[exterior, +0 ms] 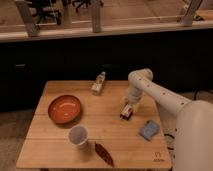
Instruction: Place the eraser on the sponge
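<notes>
The eraser (126, 113) is a small white block with a dark and reddish sleeve, lying on the wooden table (55, 142) right of centre. My gripper (127, 109) is down right over it at the end of the white arm (155, 91), which reaches in from the right. The sponge (149, 129) is a light-blue pad lying flat on the table, a short way to the right of the eraser and nearer the front edge.
An orange bowl (65, 108) sits at the left. A white cup (78, 136) stands near the front, with a dark red leaf-shaped object (104, 153) beside it. A pale bottle-like object (99, 83) lies at the back.
</notes>
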{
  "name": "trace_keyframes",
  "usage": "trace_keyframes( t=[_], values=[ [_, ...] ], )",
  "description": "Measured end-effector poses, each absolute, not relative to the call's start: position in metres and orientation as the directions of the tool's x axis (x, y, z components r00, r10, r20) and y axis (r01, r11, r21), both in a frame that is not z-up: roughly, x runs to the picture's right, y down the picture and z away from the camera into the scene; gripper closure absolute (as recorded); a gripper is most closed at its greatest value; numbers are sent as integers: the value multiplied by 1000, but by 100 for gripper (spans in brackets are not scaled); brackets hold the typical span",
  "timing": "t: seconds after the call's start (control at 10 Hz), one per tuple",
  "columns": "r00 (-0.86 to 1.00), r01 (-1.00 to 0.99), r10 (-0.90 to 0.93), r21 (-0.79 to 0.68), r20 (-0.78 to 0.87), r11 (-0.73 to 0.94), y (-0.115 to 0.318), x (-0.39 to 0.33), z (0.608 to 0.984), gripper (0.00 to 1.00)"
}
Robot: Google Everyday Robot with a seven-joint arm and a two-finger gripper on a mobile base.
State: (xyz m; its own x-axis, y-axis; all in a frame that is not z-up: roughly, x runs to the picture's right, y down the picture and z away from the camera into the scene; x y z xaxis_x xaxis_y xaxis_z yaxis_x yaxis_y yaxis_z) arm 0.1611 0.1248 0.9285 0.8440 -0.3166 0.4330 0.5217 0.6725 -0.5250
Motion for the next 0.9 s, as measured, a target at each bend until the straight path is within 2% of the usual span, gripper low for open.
trace_keyframes(
  t=[0.2, 0.9],
  values=[
    [844, 522, -319, -525, 431, 672, 124, 162, 928, 100],
    [847, 516, -306, -530, 435, 673, 126, 162, 928, 100]
  ],
)
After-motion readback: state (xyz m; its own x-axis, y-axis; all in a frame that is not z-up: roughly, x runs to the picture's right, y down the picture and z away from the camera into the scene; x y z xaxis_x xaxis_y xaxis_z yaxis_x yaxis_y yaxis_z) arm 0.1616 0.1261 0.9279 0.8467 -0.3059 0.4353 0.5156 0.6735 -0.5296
